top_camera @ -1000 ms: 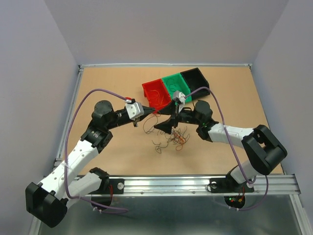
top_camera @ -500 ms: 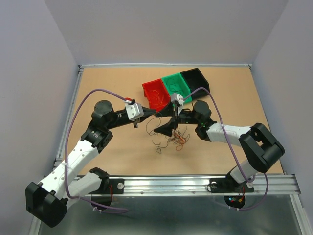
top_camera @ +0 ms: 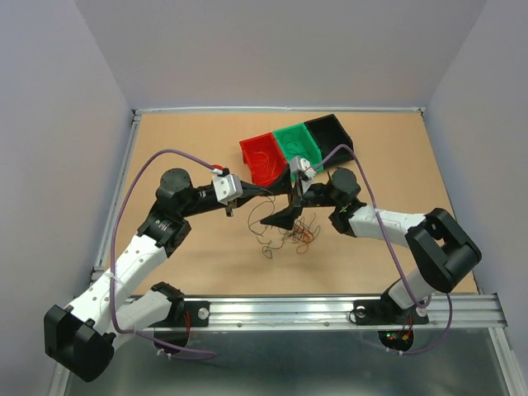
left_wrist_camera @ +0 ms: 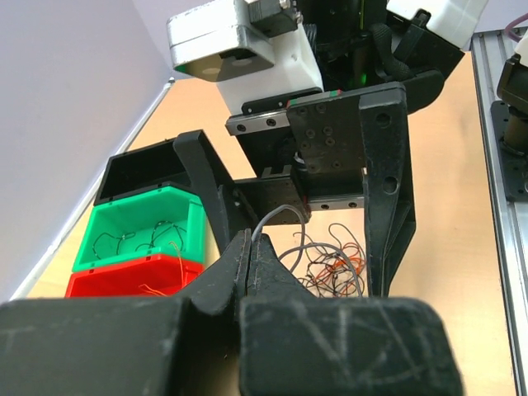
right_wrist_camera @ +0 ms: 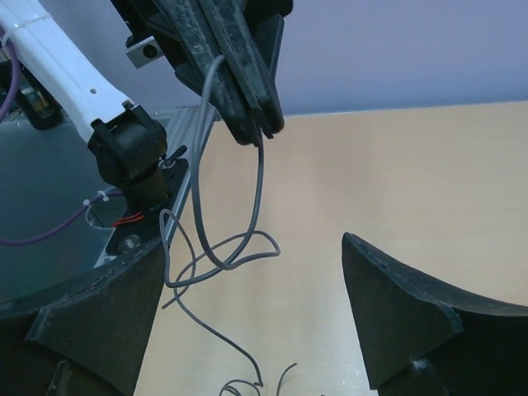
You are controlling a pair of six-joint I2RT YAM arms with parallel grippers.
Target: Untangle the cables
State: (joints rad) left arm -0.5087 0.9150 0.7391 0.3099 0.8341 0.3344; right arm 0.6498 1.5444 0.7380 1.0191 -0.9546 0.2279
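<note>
Since the earlier top-view frame, the right wrist had risen a little, toward the strand hanging between the two arms. The left arm looked almost unchanged.

Left gripper [left_wrist_camera: 250, 244]: fingers pressed fully together, pinching a single wire [right_wrist_camera: 261, 181] close to one end. It was lifted off the table [top_camera: 181, 140] and hung from the tips in a loose loop. Its lower part trailed down toward the pile.

Right gripper [top_camera: 279, 219]: jaws spread wide, nothing between them, one finger on either side of the hanging loop and apart from it.

Cables [top_camera: 295, 233]: a small wiry clump of red-orange and dark strands on the table, just right of and below the right gripper, near the middle of the board.

Behind it, the red bin [top_camera: 262, 157], green bin [top_camera: 299, 142] and black bin [top_camera: 328, 132] stood in a row. The left wrist view showed some strands already in the red and green ones.

Handling, judged:
- Strands were very light and thin.
- They were springy enough to hold their curl, so they were likely to snag on neighbours and drag the clump along.
- They were easy to lose from a flat pinch.
- Best hold for the second gripper seemed to be on the free hanging run below the left fingertips, above where it met the pile.
- A slow pull apart was advisable.
</note>
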